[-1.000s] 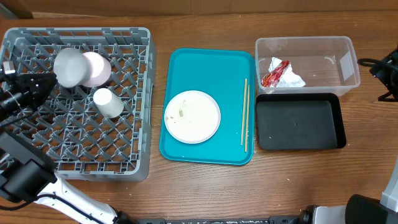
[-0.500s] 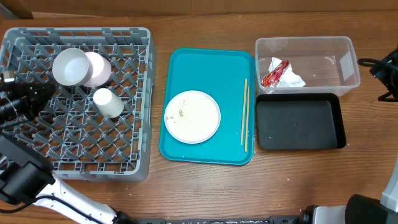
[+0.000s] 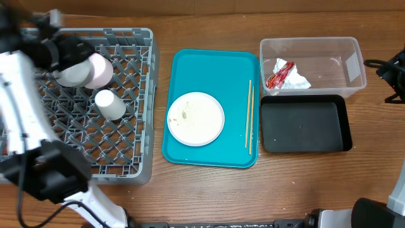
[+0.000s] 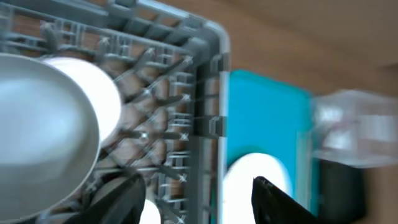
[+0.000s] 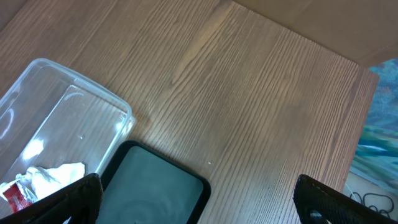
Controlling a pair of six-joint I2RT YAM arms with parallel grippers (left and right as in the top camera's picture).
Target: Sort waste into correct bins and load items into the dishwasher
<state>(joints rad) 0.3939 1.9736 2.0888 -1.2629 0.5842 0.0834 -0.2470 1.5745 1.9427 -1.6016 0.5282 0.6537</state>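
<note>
The dishwasher, a grey lattice rack, holds a white bowl, a pinkish bowl and a small cup. My left gripper hovers over the rack's back left, just above the white bowl. It is open with nothing between its fingers. A white plate with food grains lies on the teal tray. The clear tub holds a red wrapper and a tissue. The black tray lies in front of it. My right gripper waits open at the far right.
Two wooden chopsticks lie along the teal tray's right side. The rack wall stands between the bowls and the teal tray. The right wrist view looks down on bare wood, the clear tub's corner and the black tray.
My left arm has swung from the rack's left edge up to its back-left corner, and its jaws have opened. The white bowl stays in the rack beside the pinkish bowl. The right arm has not moved.
</note>
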